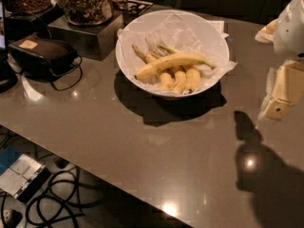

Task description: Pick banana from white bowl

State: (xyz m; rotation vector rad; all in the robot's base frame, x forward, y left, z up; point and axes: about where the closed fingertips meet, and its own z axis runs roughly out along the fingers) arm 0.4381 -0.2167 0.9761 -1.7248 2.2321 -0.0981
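Observation:
The white bowl point(122, 63) stands at the back middle of the brown table, lined with crinkled white paper. The banana point(173, 61) lies across its middle, long and gently curved, its stem end pointing right. It rests on top of a joined bunch of shorter bananas point(180, 80). My gripper point(281, 96) hangs at the right edge of the view, above the table and to the right of the bowl, well apart from it. It holds nothing that I can see. Its shadow falls on the table below it.
Glass jars of snacks point(88, 4) stand on a dark box point(88, 37) at the back left. A dark pouch with a cord point(45, 51) lies left of the bowl. The table's front edge runs diagonally; cables point(61, 201) and a white device point(19, 175) lie on the floor below.

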